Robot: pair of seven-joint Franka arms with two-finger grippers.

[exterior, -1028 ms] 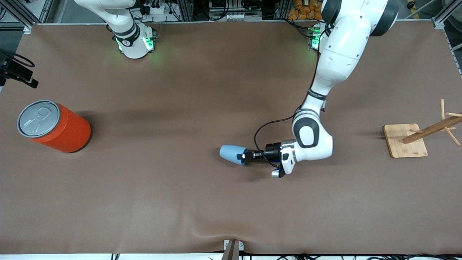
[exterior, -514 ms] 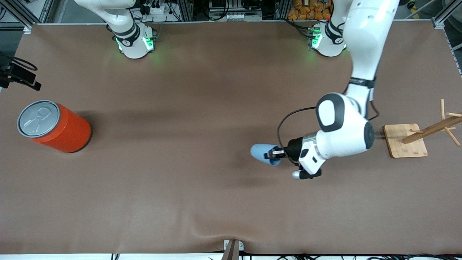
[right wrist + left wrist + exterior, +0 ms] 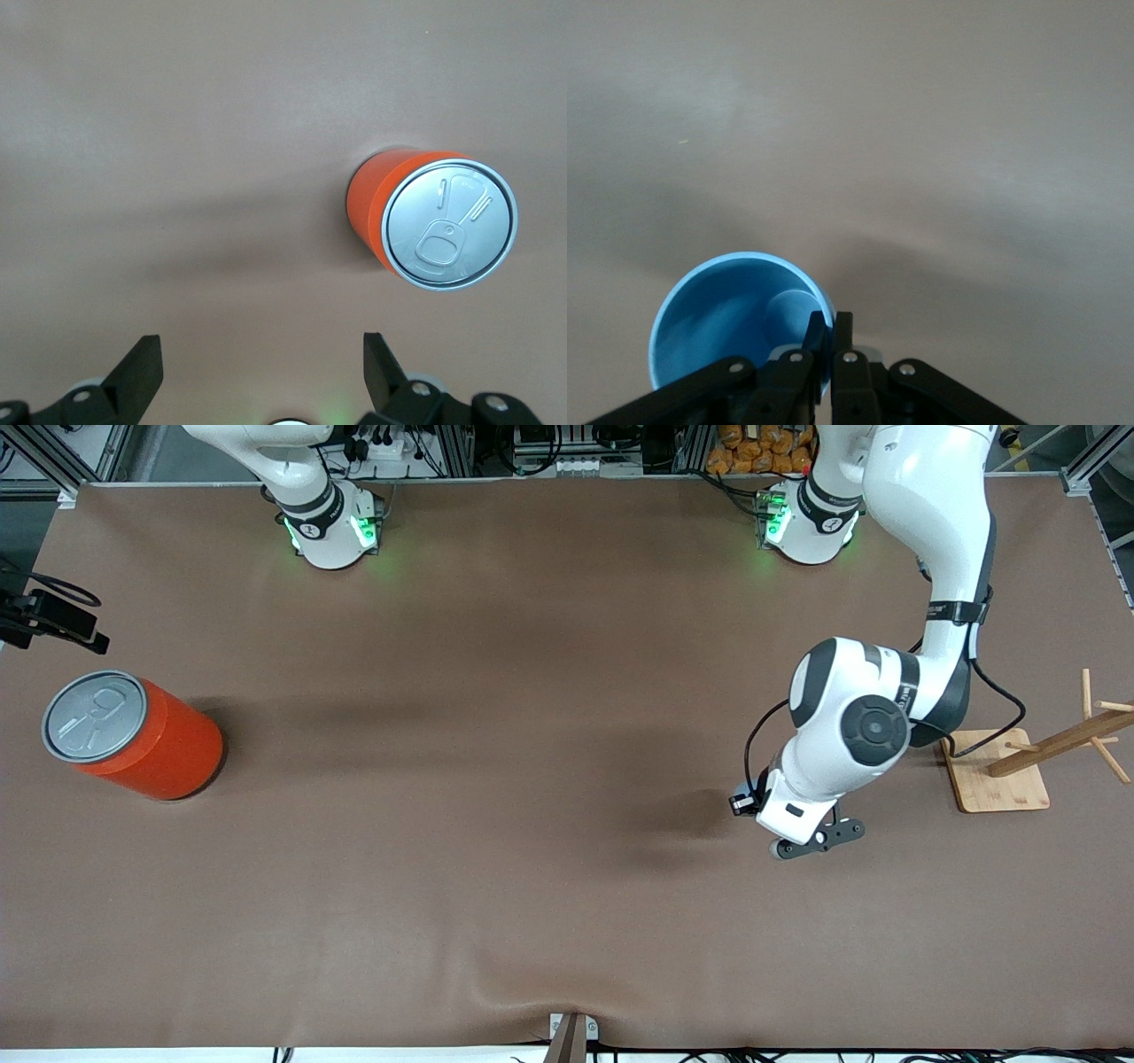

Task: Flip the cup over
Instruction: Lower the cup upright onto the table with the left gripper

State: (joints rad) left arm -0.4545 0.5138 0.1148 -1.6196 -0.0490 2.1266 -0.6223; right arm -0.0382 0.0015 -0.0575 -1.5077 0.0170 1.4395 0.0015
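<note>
Cup [image 3: 731,323] rim pinched by left tool [image 3: 829,335] (mouth up); aloft over table [image 3: 921,133]

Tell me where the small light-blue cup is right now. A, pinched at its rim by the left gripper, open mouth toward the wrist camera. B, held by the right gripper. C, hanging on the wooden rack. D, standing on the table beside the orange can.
A: in the left wrist view the left gripper is shut on the rim of the cup, whose dark blue inside faces the camera; the right gripper is open above the orange can.
</note>
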